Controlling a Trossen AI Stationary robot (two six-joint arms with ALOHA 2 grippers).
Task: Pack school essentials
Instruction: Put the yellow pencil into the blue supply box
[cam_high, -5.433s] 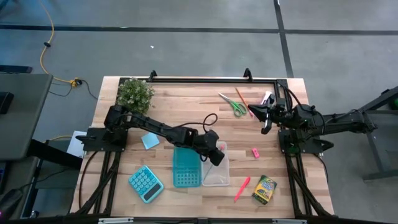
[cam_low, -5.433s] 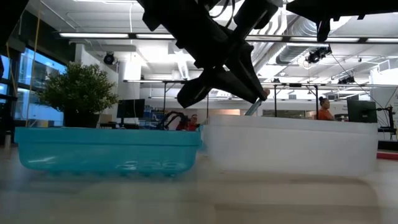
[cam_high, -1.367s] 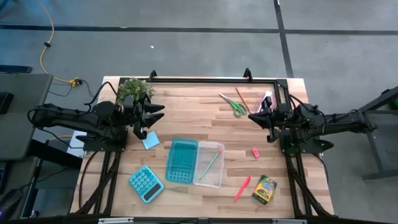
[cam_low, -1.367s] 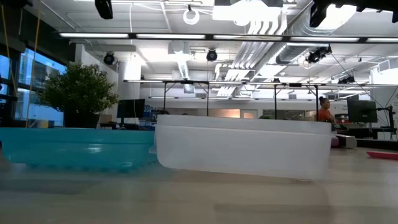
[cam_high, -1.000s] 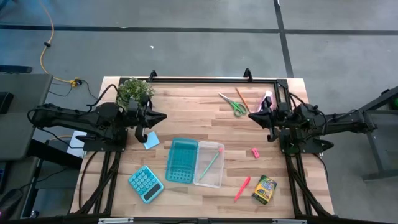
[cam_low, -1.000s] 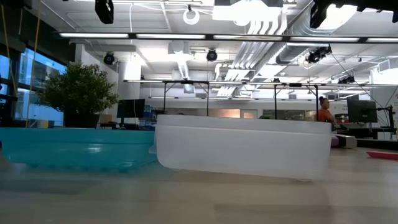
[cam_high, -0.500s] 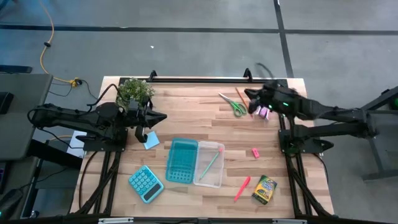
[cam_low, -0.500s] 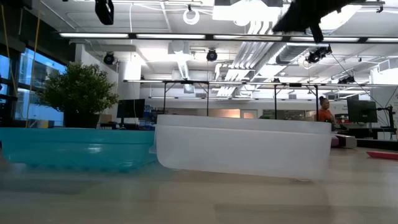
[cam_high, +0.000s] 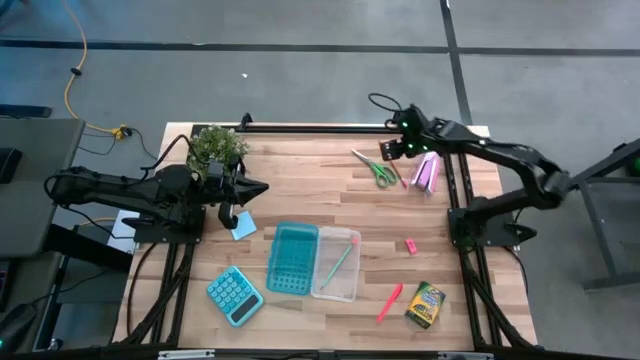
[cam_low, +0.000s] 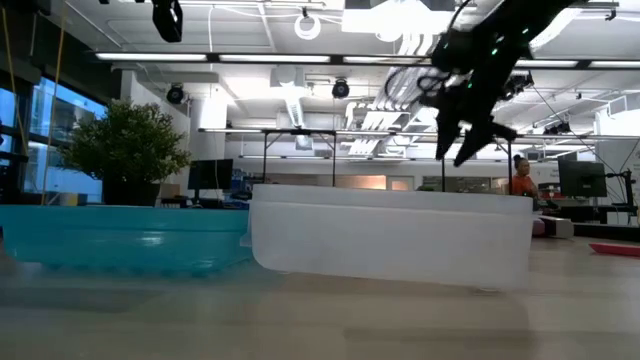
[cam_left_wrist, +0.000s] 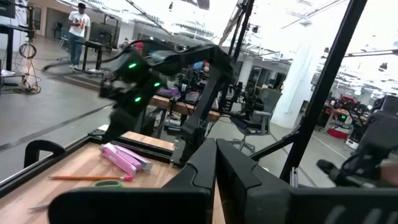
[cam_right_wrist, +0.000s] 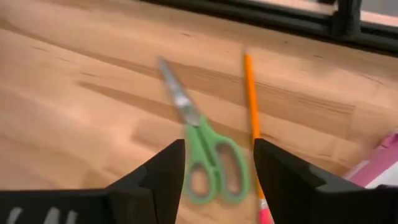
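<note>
High view shows the right gripper (cam_high: 400, 150) above the table's far right, just beside the green-handled scissors (cam_high: 378, 168); the right wrist view shows its fingers parted, astride the handles, holding nothing. The left gripper (cam_high: 258, 187), pinched shut and empty, waits at the left near the plant (cam_high: 217, 148). Picking up the scissors looks under way; next comes descent, closing, then carrying to the clear bin (cam_high: 322, 290).
</note>
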